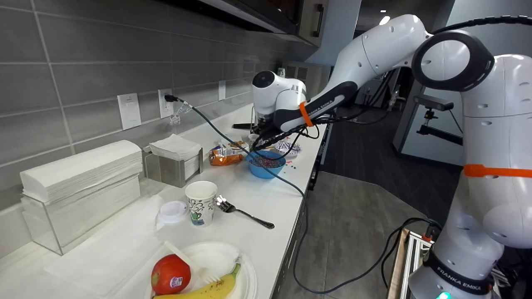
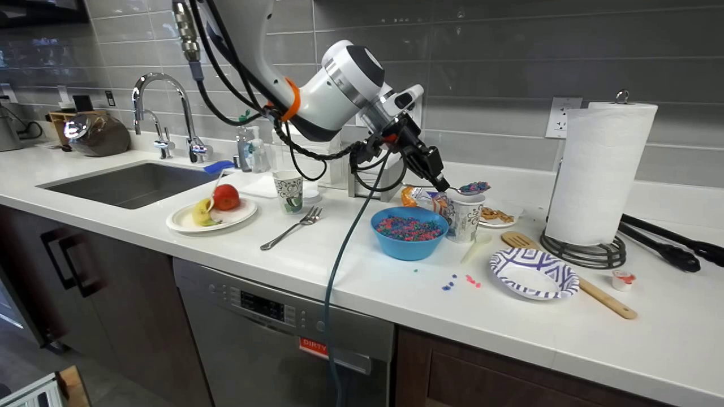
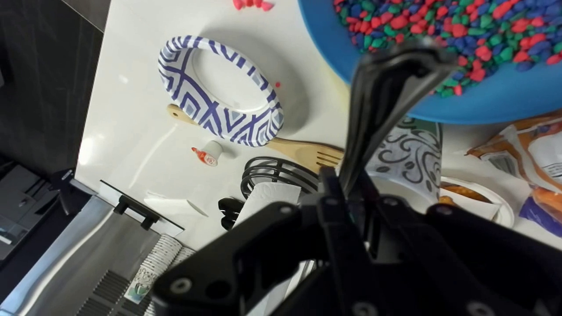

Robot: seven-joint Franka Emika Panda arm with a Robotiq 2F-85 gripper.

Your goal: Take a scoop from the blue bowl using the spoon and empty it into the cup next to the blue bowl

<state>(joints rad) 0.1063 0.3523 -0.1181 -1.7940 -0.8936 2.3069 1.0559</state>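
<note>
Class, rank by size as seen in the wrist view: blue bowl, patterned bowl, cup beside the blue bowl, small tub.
Blue bowl, though cut off
Patterned bowl
Cup, going by its visible part
Small tub

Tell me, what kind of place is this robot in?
Probably a kitchen: there's a sink with a tall faucet, and a dishwasher under the white counter.

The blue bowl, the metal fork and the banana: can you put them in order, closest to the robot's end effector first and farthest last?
Seen in an exterior view, from the end effector:
1. Blue bowl: below it, slightly left in the picture.
2. Metal fork: farther left, past the bowl.
3. Banana: farthest left, on the white plate.
</note>
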